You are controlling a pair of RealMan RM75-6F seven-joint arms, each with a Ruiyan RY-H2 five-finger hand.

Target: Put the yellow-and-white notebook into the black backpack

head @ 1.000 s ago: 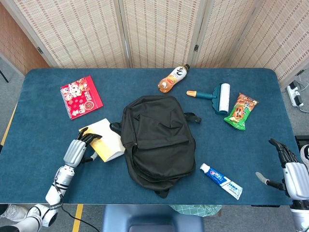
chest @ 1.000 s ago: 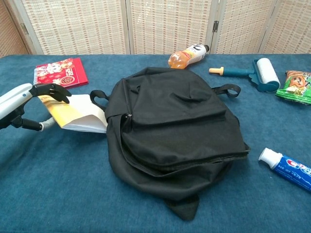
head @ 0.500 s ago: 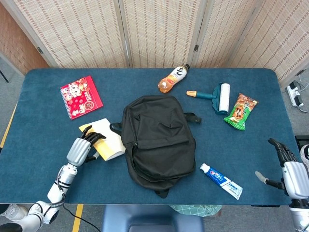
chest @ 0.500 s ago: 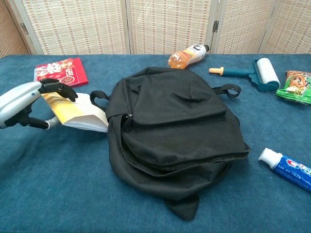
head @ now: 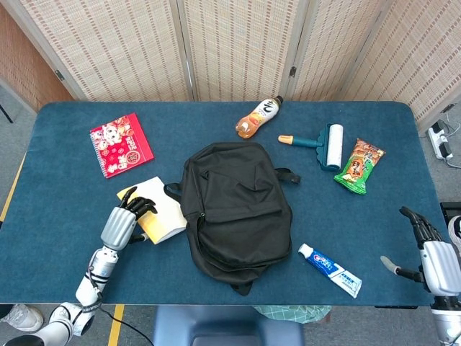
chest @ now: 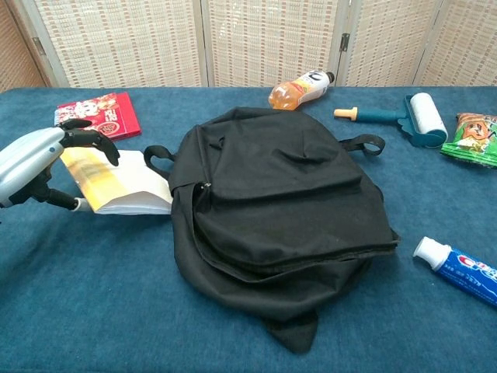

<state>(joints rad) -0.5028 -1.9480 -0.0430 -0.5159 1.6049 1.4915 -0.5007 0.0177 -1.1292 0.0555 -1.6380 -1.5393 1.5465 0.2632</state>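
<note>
The yellow-and-white notebook [head: 163, 214] lies just left of the black backpack [head: 234, 209], touching its side. My left hand [head: 127, 220] is around the notebook's left edge, dark fingers [chest: 93, 141] curled over the yellow cover and the thumb at its near corner. In the chest view the notebook [chest: 124, 185] shows its white page edge, with the left hand [chest: 43, 163] at its left end. The backpack [chest: 279, 202] lies flat and looks closed. My right hand [head: 431, 251] hangs above the table's front right corner, fingers spread and holding nothing.
A red notebook [head: 121, 144] lies at the back left. An orange drink bottle [head: 258, 117], a lint roller [head: 324, 144] and a green snack bag [head: 359, 166] sit behind and right of the backpack. A toothpaste tube [head: 330, 269] lies at the front right.
My left hand has slid a little further over the notebook's left edge. The right hand has not moved.
</note>
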